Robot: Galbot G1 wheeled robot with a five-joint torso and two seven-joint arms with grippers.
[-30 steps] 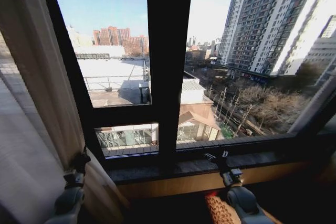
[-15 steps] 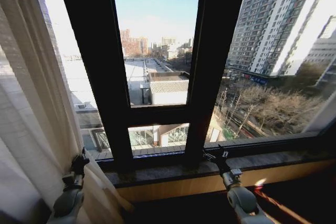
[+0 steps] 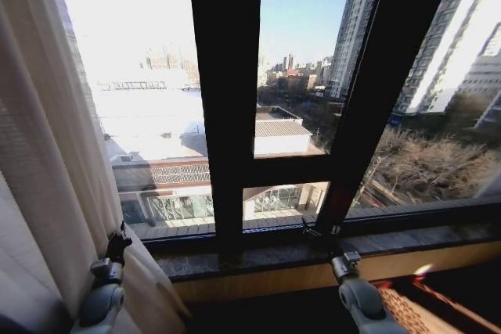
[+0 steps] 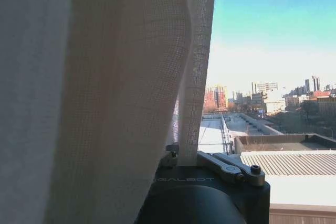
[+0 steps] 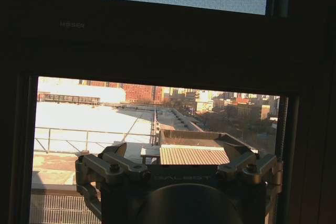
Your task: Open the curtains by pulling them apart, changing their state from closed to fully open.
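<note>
The sheer cream curtain (image 3: 47,193) hangs bunched along the left side of the window, with its pleats running down past my left arm. My left gripper (image 3: 117,246) is low at the curtain's inner edge. In the left wrist view the left gripper (image 4: 189,162) is shut on the hem of the curtain (image 4: 105,77). My right gripper (image 3: 319,232) sits just above the window sill to the right of centre, away from any fabric. In the right wrist view the right gripper (image 5: 181,157) is open, its fingers (image 5: 113,165) spread wide with nothing between them.
A dark window frame (image 3: 227,115) with a thick upright post and a slanted bar (image 3: 376,99) spans the glass. A stone sill (image 3: 258,254) runs below it. A patterned orange object (image 3: 407,310) lies at the bottom right. City buildings show outside.
The whole head view has shifted, so the window posts now sit farther right in the picture. Both grippers keep their places in it, the left still holding the curtain edge.
</note>
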